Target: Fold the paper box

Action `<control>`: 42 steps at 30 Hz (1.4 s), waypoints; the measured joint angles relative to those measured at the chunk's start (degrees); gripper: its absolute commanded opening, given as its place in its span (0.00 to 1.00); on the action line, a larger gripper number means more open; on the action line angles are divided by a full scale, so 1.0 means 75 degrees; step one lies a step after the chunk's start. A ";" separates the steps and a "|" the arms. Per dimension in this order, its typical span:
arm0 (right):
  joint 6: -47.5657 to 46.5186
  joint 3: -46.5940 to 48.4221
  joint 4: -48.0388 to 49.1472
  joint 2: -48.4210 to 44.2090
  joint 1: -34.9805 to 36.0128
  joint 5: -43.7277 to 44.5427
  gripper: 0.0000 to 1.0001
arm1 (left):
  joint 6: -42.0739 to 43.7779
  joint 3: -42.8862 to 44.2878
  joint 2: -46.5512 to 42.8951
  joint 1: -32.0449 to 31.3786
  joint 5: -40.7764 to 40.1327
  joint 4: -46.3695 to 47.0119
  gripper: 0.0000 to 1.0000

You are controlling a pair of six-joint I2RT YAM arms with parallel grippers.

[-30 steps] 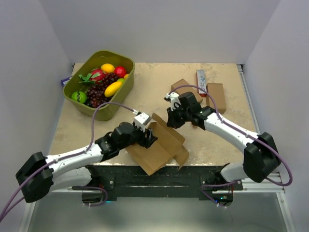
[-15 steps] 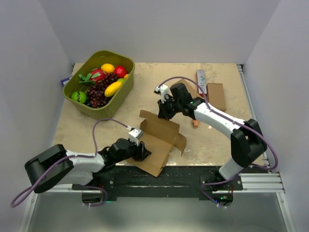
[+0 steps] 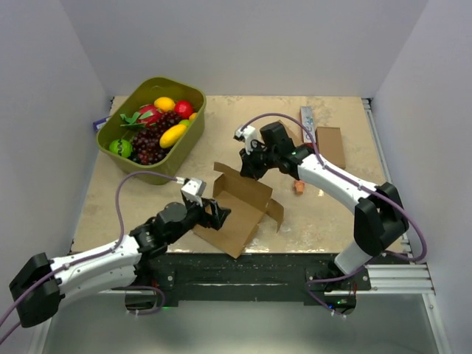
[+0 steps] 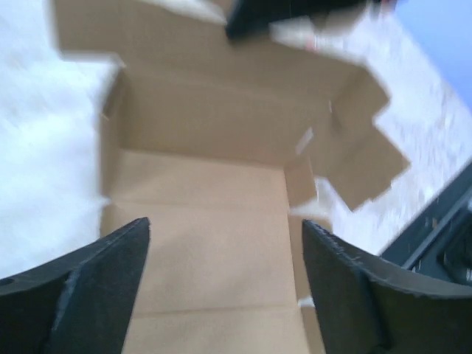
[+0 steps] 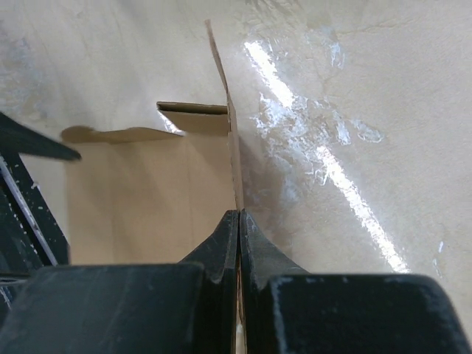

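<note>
The paper box (image 3: 240,210) lies unfolded near the table's front edge, brown and plain, with its far wall standing up and small flaps on the right. My left gripper (image 3: 217,214) hovers over its near-left panel, open, with nothing between the fingers. In the left wrist view the box (image 4: 206,147) fills the frame below the gripper (image 4: 221,247), its two dark fingers (image 4: 96,284) wide apart. My right gripper (image 3: 246,168) is at the far wall's top edge. In the right wrist view the gripper (image 5: 239,215) is shut on that thin cardboard wall (image 5: 221,88).
A green bin (image 3: 186,140) of toy fruit sits at the back left. Behind the right arm are a brown cardboard box (image 3: 330,146), another partly hidden one (image 3: 274,130) and a narrow white-and-red carton (image 3: 307,121). A small orange piece (image 3: 299,187) lies right of the paper box.
The box still has its far wall standing up. My left gripper has opened wider and moved back over the near panel. The right gripper keeps its pinch on the far wall.
</note>
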 measured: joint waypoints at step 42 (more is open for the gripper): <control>-0.0673 -0.0023 -0.1119 -0.0895 -0.0277 -0.1609 0.00 | 0.2769 -0.0402 -0.0443 0.1542 0.2212 0.0930 0.48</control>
